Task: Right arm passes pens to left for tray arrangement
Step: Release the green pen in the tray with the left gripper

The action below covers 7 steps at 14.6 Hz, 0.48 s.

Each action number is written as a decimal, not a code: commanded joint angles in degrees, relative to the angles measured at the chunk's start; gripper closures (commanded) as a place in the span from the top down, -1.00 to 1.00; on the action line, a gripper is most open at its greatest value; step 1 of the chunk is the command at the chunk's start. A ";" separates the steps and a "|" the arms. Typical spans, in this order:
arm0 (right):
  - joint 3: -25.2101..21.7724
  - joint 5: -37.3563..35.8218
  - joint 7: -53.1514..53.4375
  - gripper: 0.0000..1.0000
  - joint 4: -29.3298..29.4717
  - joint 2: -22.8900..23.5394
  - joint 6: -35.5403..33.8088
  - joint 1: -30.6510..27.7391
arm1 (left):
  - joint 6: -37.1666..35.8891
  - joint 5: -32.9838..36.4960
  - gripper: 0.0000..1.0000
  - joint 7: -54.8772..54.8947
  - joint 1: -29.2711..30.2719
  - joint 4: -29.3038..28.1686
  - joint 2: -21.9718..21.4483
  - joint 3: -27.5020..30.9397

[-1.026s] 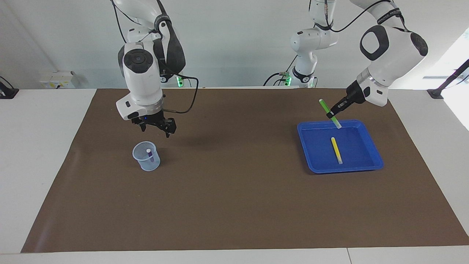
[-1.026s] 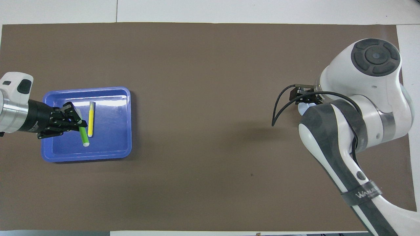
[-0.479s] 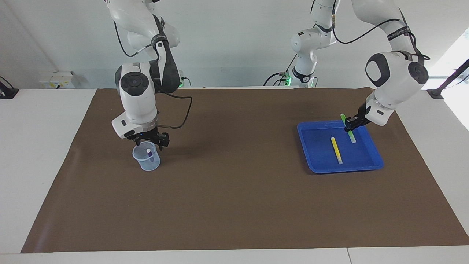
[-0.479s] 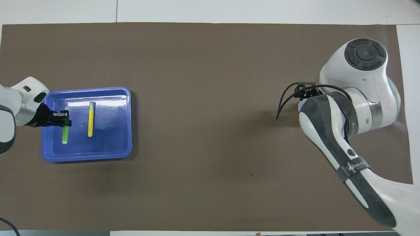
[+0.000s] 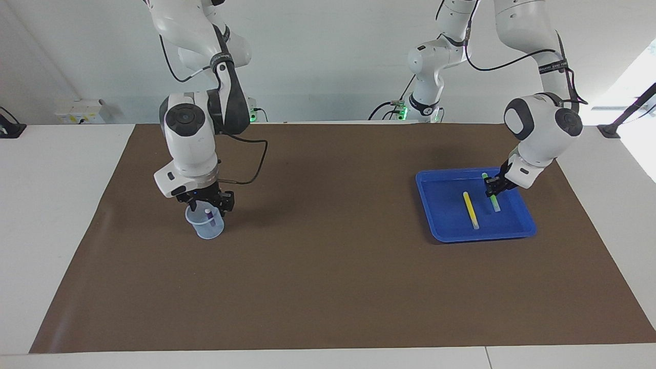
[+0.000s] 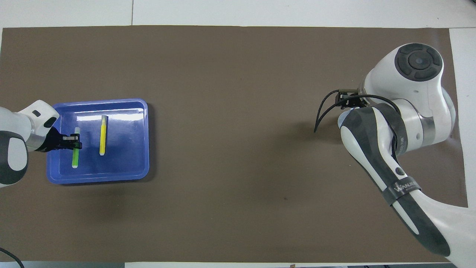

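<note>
light: bright, even | shadows: soft beneath arms | glare: tray (image 6: 126, 116) floor | focus: sharp

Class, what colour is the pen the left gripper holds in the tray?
Green pen with a pale end, best seen in the overhead view.

The left arm (image 5: 538, 130) comes down from the top of the facing view at about 1 o'clock, its wrist bent steeply downward, and the left gripper (image 5: 493, 190) is low and pinched shut on a thing it holds. The right arm (image 5: 192, 136) descends at about 11 o'clock with its forearm almost vertical, and the right gripper (image 5: 207, 204) points straight down, with its fingers apart. In the overhead view the left gripper (image 6: 72, 142) sits at 9 o'clock and the right arm (image 6: 405, 123) fills the 3 o'clock side, partly hiding its own gripper.
</note>
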 commanded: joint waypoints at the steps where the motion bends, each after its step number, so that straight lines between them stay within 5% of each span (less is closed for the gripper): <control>1: 0.35 -0.14 -1.20 0.61 -2.06 -0.34 2.35 -0.85 | 4.39 1.03 -1.00 0.31 0.91 -3.07 -0.52 -0.44; 3: 0.35 -0.14 -1.19 0.54 -2.69 -0.52 2.53 -0.85 | 6.95 1.03 -1.00 0.40 1.52 -4.83 -0.52 -0.44; 4: 0.35 -0.14 -1.19 0.15 -2.69 -0.43 2.62 -0.85 | 7.05 1.03 -1.00 0.40 1.53 -4.84 -0.43 -0.44; 5: 0.35 -0.14 -1.11 -0.53 -2.60 -0.52 2.62 -0.85 | 7.05 1.03 -1.00 0.40 1.53 -4.84 -0.43 -0.44; 6: 0.35 -0.14 -1.11 -1.00 -2.51 -0.52 2.71 -0.85 | 7.05 1.03 -1.00 0.40 1.53 -4.92 -0.43 -0.44; 7: 0.35 -0.14 -1.11 -1.00 -2.42 -0.43 2.62 -0.85 | 7.05 1.03 -1.00 0.57 1.70 -5.27 -0.52 -0.44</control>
